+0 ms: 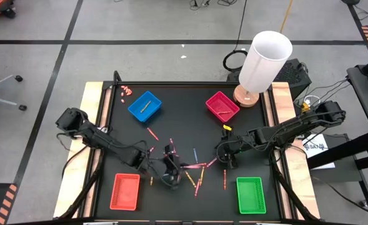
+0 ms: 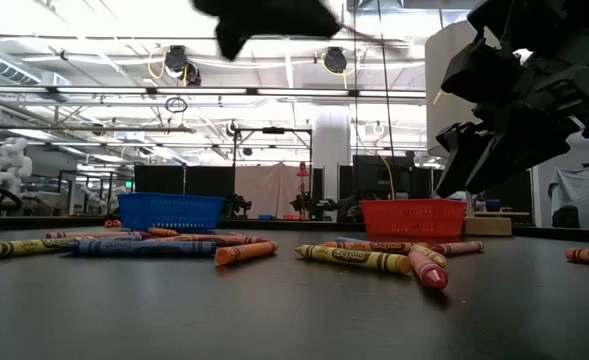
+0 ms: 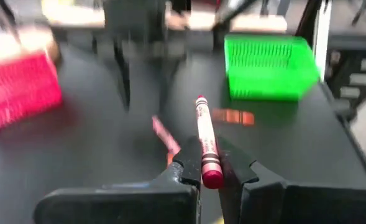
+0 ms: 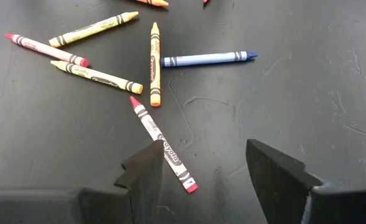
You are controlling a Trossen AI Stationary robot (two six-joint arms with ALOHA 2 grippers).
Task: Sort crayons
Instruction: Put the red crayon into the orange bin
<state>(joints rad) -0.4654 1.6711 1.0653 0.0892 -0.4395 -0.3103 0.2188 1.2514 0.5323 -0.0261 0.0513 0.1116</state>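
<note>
Several crayons [image 1: 198, 181] lie scattered on the black mat between the two arms, also seen in the low view as crayons [image 2: 359, 257] and under my right gripper as crayons [image 4: 155, 62]. My left gripper [image 3: 210, 180] [image 1: 171, 167] hovers over the mat's middle, shut on a red crayon [image 3: 204, 134]. My right gripper [image 4: 210, 174] [image 1: 226, 153] stands open just above the mat, right of the middle, with a red crayon [image 4: 161, 143] lying beside one finger [image 4: 146, 171], untouched as far as I can tell. My left gripper pinches the red crayon at its flat end [image 3: 211, 175] between its two fingers. The crayon runs on forward past the fingertips, along them, with its pointed tip [image 3: 199, 98] toward the table's right side. It is lifted clear of the mat.
A blue tray [image 1: 145, 106] and a magenta tray [image 1: 222, 106] stand at the far side, each with a crayon inside. A red tray [image 1: 125, 190] and a green tray [image 1: 250, 195] stand at the near edge. A white lamp [image 1: 265, 62] stands at the far right corner.
</note>
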